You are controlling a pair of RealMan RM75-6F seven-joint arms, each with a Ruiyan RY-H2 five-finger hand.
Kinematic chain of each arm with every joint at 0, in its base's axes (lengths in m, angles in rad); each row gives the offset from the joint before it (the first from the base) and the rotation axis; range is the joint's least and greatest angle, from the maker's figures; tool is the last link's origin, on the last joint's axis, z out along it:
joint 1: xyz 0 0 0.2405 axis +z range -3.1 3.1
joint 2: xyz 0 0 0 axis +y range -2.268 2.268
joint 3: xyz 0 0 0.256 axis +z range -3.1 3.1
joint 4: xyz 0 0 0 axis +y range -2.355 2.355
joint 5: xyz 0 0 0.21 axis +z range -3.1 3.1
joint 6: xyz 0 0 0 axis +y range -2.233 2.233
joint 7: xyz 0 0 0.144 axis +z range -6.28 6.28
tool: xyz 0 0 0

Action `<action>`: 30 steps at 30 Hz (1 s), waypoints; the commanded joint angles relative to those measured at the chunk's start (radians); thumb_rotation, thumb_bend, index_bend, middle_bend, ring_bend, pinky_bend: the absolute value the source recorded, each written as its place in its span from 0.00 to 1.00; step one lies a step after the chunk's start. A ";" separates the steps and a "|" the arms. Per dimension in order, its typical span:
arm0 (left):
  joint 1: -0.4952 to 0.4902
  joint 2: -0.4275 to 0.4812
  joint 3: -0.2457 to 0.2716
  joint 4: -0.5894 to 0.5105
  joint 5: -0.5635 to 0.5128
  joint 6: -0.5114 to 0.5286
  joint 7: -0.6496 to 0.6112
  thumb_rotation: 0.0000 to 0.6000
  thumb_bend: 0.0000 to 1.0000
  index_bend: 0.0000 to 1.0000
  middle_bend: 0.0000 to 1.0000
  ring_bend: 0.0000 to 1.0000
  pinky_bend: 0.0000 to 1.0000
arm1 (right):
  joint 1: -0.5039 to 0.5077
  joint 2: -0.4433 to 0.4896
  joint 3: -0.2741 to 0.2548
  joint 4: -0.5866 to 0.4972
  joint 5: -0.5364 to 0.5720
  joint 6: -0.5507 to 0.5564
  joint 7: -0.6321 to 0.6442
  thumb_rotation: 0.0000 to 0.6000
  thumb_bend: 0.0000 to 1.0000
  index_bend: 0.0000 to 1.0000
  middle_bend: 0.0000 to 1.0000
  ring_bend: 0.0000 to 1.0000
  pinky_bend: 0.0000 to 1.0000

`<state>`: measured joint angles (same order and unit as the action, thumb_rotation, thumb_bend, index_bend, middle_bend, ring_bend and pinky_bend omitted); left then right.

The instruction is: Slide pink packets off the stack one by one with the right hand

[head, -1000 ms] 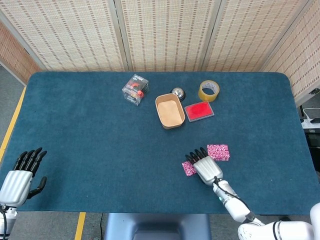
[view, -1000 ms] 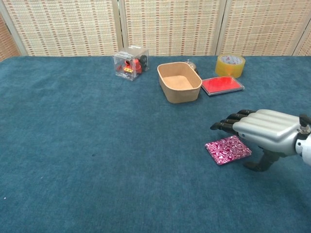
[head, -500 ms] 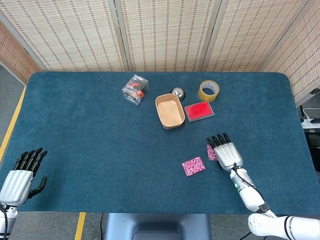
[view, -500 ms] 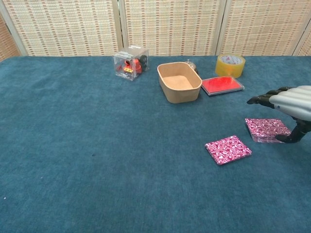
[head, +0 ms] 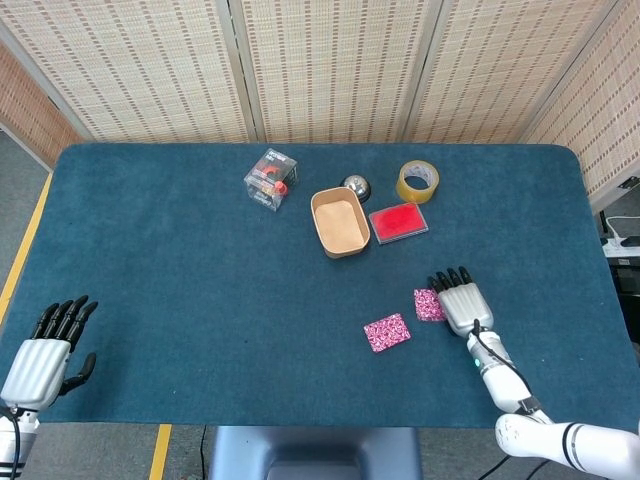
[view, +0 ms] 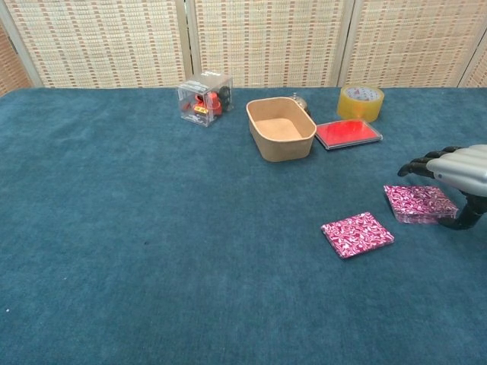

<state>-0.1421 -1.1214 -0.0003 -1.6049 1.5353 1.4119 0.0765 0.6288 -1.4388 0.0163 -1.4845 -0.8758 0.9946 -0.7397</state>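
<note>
Pink packet stack (view: 420,203) sits right of the table's centre, toward the front; in the head view the stack (head: 430,305) is half covered by the hand. One packet already off (view: 357,234), lying flat just left of the stack and slightly nearer the front edge, apart from it (head: 386,332).

Right hand (view: 459,172) hovers flat over the stack's right side, palm down, fingers extended and side by side, thumb dropped beside the stack's right edge. Holds nothing. Can't tell from either view whether the fingertips actually touch the top packet. Head view has the same hand (head: 462,303) pointing toward the back edge.

Progress, judged: one slide done, stack looks a few packets thick, so most of the job is left. Exact count not readable. Next slide needs the hand pressed onto the top packet only.

Left hand (head: 42,356) is at the front left corner, above the blue table (view: 152,251), fingers spread, holding nothing.

Rest is along the back centre: clear plastic box with red contents (view: 205,97), tan paper bowl (view: 281,127), small metal bell (head: 355,186) behind it, red flat case (view: 348,133), yellow tape roll (view: 361,102).
</note>
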 commanded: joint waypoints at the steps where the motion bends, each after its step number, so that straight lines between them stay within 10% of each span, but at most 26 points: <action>1: -0.001 0.001 0.000 -0.002 0.000 -0.001 0.001 1.00 0.46 0.00 0.00 0.00 0.06 | 0.003 -0.006 0.003 0.005 0.003 -0.007 0.005 1.00 0.28 0.15 0.09 0.00 0.00; 30: -0.006 0.007 0.005 -0.001 0.000 -0.013 -0.014 1.00 0.46 0.00 0.00 0.00 0.06 | 0.008 -0.041 0.008 0.006 0.006 0.032 -0.005 1.00 0.28 0.43 0.34 0.18 0.07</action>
<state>-0.1473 -1.1148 0.0044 -1.6060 1.5358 1.4003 0.0644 0.6375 -1.4781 0.0242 -1.4801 -0.8677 1.0246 -0.7442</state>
